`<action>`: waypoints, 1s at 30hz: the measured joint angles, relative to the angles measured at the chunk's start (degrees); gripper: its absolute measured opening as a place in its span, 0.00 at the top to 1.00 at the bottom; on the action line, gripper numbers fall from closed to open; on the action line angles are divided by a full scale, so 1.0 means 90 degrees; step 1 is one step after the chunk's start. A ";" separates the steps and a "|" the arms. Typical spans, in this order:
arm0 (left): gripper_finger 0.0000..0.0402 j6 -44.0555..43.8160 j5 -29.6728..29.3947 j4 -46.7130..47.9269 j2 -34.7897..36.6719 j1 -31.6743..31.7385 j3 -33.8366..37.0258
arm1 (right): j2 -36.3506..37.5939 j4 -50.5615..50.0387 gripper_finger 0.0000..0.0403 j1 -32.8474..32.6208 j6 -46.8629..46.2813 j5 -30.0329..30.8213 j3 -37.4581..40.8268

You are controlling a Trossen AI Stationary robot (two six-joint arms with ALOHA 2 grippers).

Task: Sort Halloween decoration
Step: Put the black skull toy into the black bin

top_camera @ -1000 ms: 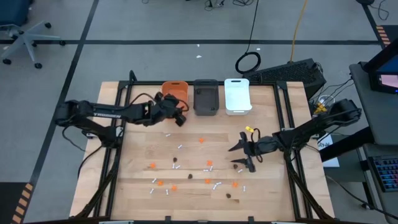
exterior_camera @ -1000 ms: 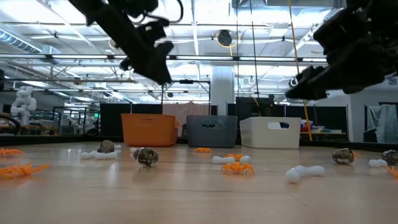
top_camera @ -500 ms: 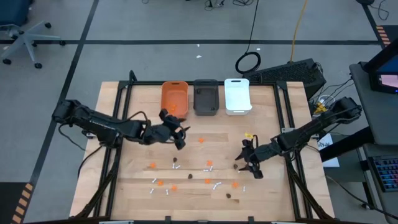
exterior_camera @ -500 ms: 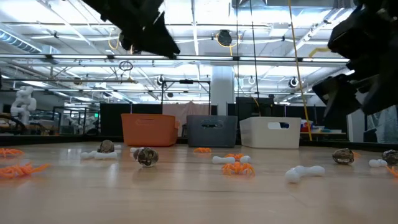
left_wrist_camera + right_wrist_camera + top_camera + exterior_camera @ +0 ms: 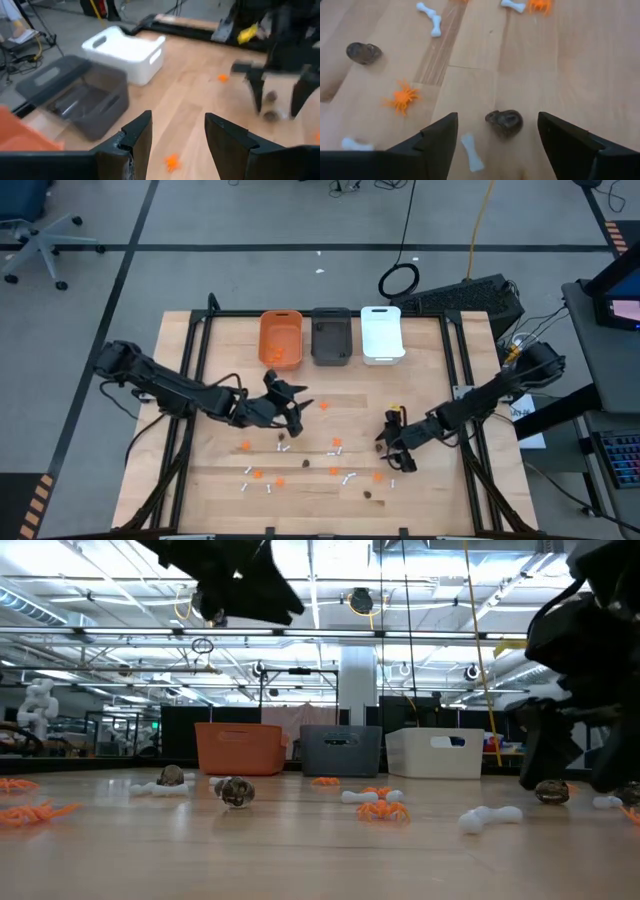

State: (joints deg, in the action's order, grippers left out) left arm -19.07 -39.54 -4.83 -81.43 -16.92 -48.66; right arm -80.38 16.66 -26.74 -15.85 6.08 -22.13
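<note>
We see the right gripper [image 5: 497, 131], jaws spread wide, now lowered astride a dark lump [image 5: 504, 122] on the desk's right half, ready to grasp, while the left gripper [image 5: 290, 402], jaws parted and empty, has left the orange bin [image 5: 281, 338].

Both arms are matte black, chunky jointed segments with thin black cables looping off them. The right gripper [image 5: 392, 452] has a little yellow tag near its wrist, and the fingers [image 5: 436, 144] are flat dark angular blades.
</note>
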 joint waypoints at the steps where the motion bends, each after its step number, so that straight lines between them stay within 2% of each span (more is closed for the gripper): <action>1: 0.55 0.0004 -0.0004 -0.0076 -0.0066 -0.0013 -0.0013 | -0.0137 0.0152 0.36 0.0000 -0.0001 0.0000 0.0000; 6: 0.55 0.0037 -0.0021 -0.0184 -0.0295 -0.0052 -0.0002 | -0.0638 0.0624 0.40 0.0000 -0.0261 0.0059 -0.0003; 10: 0.55 0.0042 -0.0024 -0.0212 -0.0289 -0.0052 -0.0001 | -0.0716 0.0498 0.44 0.0000 -0.0455 0.0083 -0.0013; 26: 0.55 0.0151 -0.0026 -0.0241 -0.0289 -0.0052 -0.0001 | -0.0520 -0.0092 0.77 0.0010 -0.0244 0.0037 -0.0005; 30: 0.55 0.0149 -0.0026 -0.0241 -0.0289 -0.0053 -0.0001 | -0.0520 -0.0094 0.82 0.0007 -0.0133 -0.0014 -0.0005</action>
State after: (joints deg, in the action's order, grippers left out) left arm -17.74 -39.77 -7.01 -84.03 -17.40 -48.66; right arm -85.06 15.81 -26.68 -17.05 5.96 -22.17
